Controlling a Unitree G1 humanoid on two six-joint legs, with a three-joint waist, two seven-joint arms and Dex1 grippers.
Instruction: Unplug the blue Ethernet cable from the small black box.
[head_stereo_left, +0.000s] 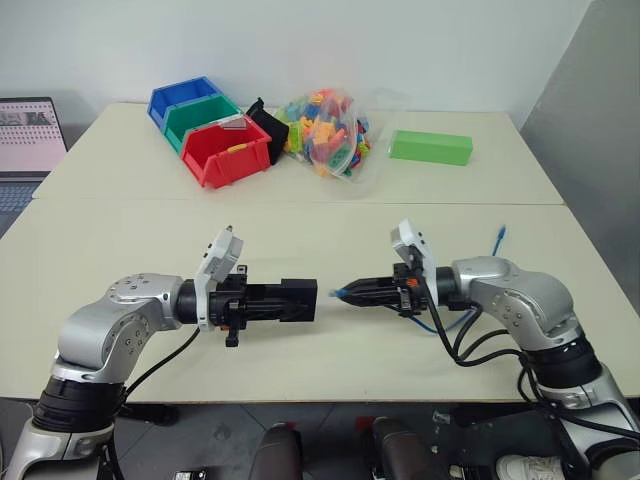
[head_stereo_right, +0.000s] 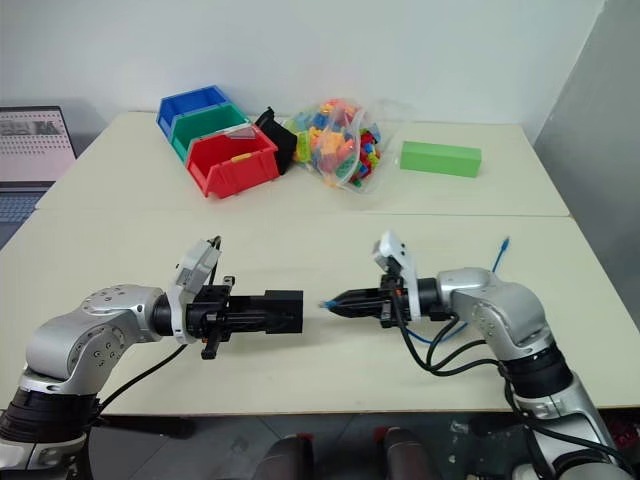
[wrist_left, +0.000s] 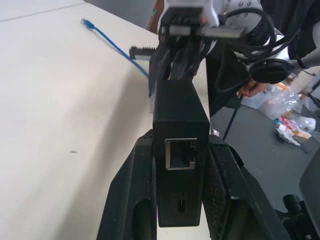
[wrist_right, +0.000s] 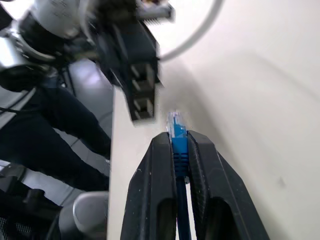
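- Left gripper (head_stereo_left: 300, 300): its two black fingers are closed on the small matte-black plastic box (head_stereo_left: 290, 299), held above the cream table (head_stereo_left: 300, 225) with the box's end turned toward 3 o'clock. The left wrist view shows an empty port (wrist_left: 180, 153) on the box.
- Right gripper (head_stereo_left: 347, 293): closed tight on the thin bright-blue Ethernet cable (wrist_right: 179, 150) just behind its clear plug (wrist_right: 173, 121), which points to 9 o'clock at the box. Plug and box are apart, a small gap between them, so the cable appears to be already free.
- The cord trails back under the right arm; its far plug (head_stereo_left: 499, 237) lies on the table at about 2 o'clock from the right gripper.
- Purpose of the hold: opposed, level grips let the two hands pull straight apart.
- Room: open tabletop lies beneath both grippers; the red plastic bin (head_stereo_left: 226, 152), bag of coloured bricks (head_stereo_left: 327, 130) and green block (head_stereo_left: 431, 147) sit well apart at 12 o'clock. The near table edge runs just below the arms.
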